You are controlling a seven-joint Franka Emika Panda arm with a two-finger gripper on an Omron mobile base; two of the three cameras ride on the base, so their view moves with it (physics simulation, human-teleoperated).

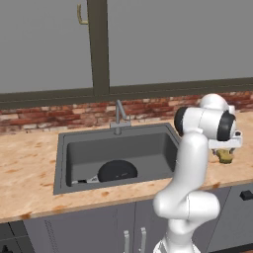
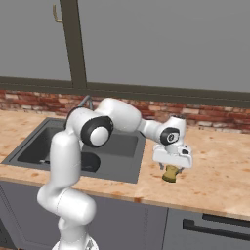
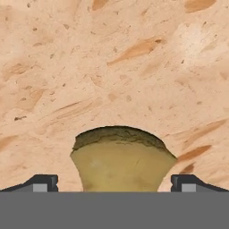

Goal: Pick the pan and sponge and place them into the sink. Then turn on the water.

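Observation:
The black pan [image 1: 117, 171] lies inside the dark grey sink [image 1: 61, 159], toward its front; in the right base view the pan [image 2: 91, 161] is partly hidden behind my arm. The yellow-olive sponge [image 2: 170, 174] rests on the counter to the right of the sink. My gripper [image 2: 171, 167] hangs straight over it, open. In the hand view the sponge [image 3: 120, 161] sits between the two fingertips [image 3: 43, 183], with a gap on each side. From the left base view the sponge [image 1: 226, 156] peeks out under the gripper [image 1: 225, 151]. No water shows at the faucet [image 1: 118, 116].
A speckled tan countertop [image 2: 219, 171] runs along both sides of the sink. A brick backsplash [image 1: 49, 116] and a dark-framed window with grey panes stand behind it. The counter's front edge is close to the sponge.

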